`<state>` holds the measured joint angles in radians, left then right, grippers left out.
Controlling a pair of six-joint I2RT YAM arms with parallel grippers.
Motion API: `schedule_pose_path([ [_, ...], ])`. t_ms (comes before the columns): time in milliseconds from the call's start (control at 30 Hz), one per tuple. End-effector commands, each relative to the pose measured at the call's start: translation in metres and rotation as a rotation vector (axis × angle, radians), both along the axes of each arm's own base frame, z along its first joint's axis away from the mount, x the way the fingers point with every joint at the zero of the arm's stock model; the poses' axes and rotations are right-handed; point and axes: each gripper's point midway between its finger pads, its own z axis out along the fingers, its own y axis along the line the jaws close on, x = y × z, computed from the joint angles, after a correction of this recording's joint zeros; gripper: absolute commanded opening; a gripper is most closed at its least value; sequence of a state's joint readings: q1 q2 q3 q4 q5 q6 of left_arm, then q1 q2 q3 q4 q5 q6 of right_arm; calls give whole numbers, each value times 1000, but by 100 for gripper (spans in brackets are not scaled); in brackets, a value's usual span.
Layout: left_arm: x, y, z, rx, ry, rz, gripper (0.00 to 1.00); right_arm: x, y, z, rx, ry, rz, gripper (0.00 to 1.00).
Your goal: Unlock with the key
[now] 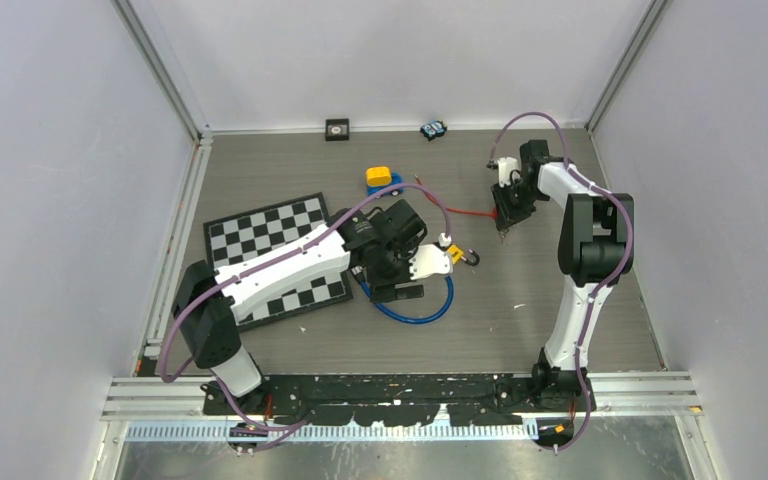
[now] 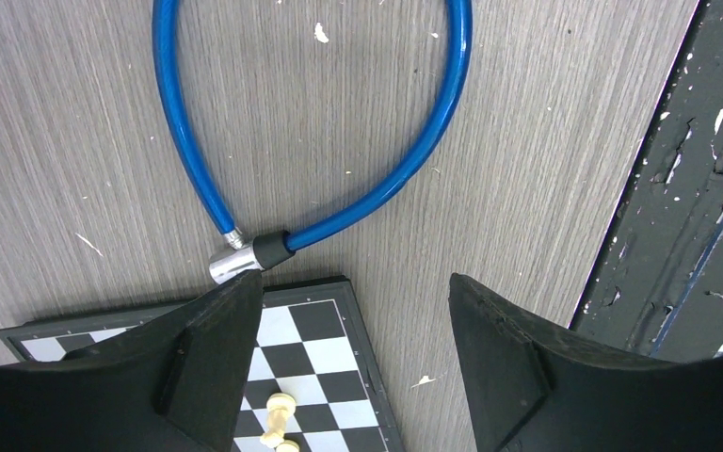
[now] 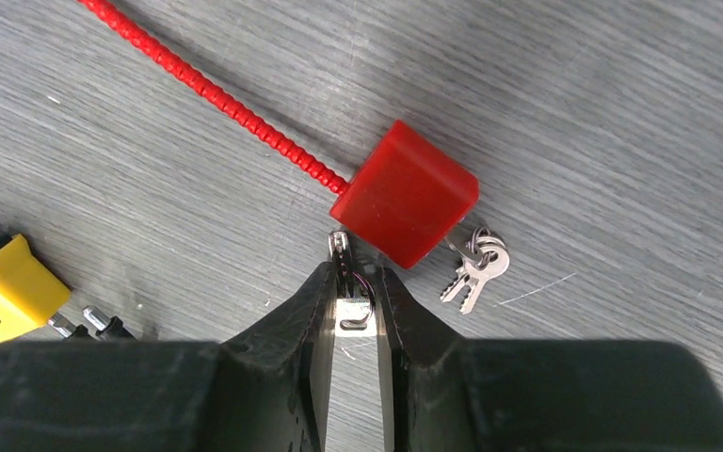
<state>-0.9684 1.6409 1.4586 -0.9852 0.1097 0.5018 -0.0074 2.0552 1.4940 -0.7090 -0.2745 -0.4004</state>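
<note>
Pinching a small silver key (image 3: 352,309) in my right gripper (image 3: 354,273), jaws drawn narrow on it, I judge the task barely begun. The key sits just beside the near face of the red lock body (image 3: 405,204), and I cannot see it in any keyhole. A spare key bunch (image 3: 475,266) rests at the lock's other side. The red cable (image 3: 216,94) runs into the body, but its other end lies free. Left to do: seat the key and turn it. My left gripper (image 2: 358,320) hangs wide and empty over the blue cable lock (image 2: 405,169), by the chessboard (image 2: 325,339) corner.

Glossy red plastic lock (image 3: 405,193), shiny metal key (image 3: 352,306)
</note>
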Motion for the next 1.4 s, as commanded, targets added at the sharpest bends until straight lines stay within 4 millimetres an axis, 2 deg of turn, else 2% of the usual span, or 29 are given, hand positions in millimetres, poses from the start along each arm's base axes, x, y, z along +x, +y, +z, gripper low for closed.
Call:
schedule_pose_path([
  [0,-2,0,14,-37,-7,-2,74,-9,3,14,-1,-10,39,24],
  [233,5,2,14,-39,-23,26,75,-14,5,25,8,-16,45,14],
  [533,24,7,22,-84,-21,122,75,-19,19,54,87,-47,60,2],
  [733,29,9,23,-95,-24,150,75,-23,27,63,132,-48,63,1],
  [800,30,9,23,-97,-23,155,75,-24,23,62,106,-50,61,3],
  [933,29,10,24,-101,-20,151,75,-23,13,53,52,-52,60,27],
  [1033,29,10,24,-102,-20,149,75,-22,9,44,26,-43,60,35],
  [1167,28,10,24,-101,-19,146,75,-21,6,35,13,-31,60,38],
  [1367,28,10,23,-97,-17,145,75,-21,4,20,0,-3,61,37],
])
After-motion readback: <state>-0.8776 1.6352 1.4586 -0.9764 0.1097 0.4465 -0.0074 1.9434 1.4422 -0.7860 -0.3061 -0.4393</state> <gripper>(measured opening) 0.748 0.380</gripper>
